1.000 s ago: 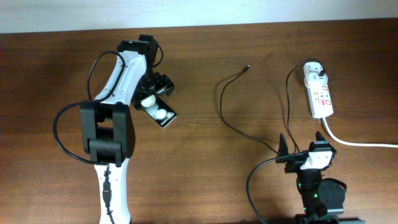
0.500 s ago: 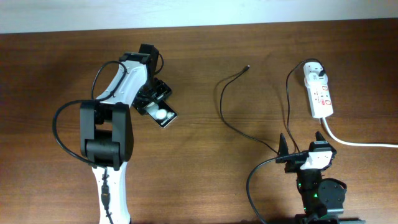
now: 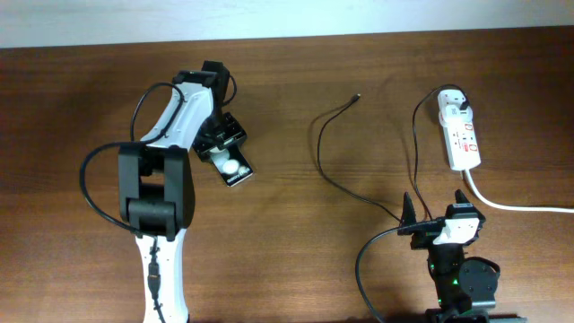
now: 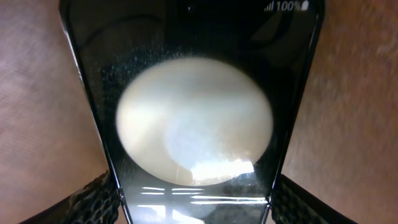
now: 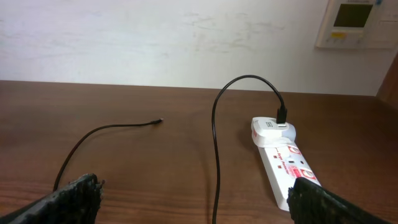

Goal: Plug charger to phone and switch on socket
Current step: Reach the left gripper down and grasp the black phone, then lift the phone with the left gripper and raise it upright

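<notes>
Black glossy phone (image 3: 234, 168) sits well left of the socket (image 3: 460, 135), long axis diagonal, free end slanting toward the socket's side. Left hand (image 3: 222, 148) clamps its sides; right hand (image 3: 434, 202) near the socket just hangs spread wide.

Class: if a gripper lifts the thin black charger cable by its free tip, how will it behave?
Probably floppy: the charger cable lies in loose curves, so it would likely sag and trail. Its plug tip looks tiny, so probably light but hard to pinch.
</notes>
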Robot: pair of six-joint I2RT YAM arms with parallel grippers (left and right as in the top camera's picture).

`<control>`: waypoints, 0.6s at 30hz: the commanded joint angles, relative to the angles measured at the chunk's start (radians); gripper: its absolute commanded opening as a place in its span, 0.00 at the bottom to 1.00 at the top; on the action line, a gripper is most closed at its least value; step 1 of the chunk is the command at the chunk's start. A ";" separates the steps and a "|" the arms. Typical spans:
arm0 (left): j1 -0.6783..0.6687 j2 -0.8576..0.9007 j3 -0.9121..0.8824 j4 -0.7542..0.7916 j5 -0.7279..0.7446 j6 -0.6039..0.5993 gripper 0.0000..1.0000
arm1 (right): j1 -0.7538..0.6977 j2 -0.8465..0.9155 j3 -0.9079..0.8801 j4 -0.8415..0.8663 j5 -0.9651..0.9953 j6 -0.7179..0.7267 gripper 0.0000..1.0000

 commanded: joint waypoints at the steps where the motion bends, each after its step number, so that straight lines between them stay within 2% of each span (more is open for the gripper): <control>1: 0.005 0.006 0.142 -0.101 0.011 0.053 0.62 | 0.005 -0.007 -0.007 -0.002 -0.009 0.004 0.99; 5: 0.012 -0.041 0.291 -0.232 0.011 0.053 0.62 | 0.005 -0.007 -0.007 -0.002 -0.009 0.004 0.99; 7: 0.014 -0.097 0.303 -0.248 0.010 0.053 0.60 | 0.005 -0.007 -0.007 -0.002 -0.009 0.004 0.99; 16: 0.019 -0.529 0.303 -0.359 -0.008 0.111 0.58 | 0.005 -0.007 -0.007 -0.002 -0.009 0.004 0.99; 18: 0.019 -0.655 0.303 -0.386 -0.008 0.156 0.59 | 0.005 -0.007 -0.007 -0.002 -0.009 0.004 0.99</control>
